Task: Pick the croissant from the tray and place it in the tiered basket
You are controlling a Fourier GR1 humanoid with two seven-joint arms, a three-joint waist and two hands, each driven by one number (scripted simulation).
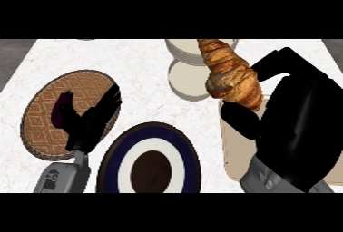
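Note:
The croissant (231, 74) is golden brown and hangs lifted above the counter, its top end over the white tiered basket (186, 86). My right hand (301, 127) is curled round its lower right side, thumb beneath and fingers behind. The beige tray (231, 152) lies under that hand and is mostly hidden by it. The basket's two pale round tiers show at the top centre, the croissant covering part of their right edge. My left hand (94, 115) rests open over a brown patterned round plate (43, 118) at the left.
A dark blue plate (112, 158) with a white ring and a brown centre sits at the bottom centre, between my two forearms. The white marbled counter (150, 86) shows between the plates and the basket. Its left edge runs along the far left.

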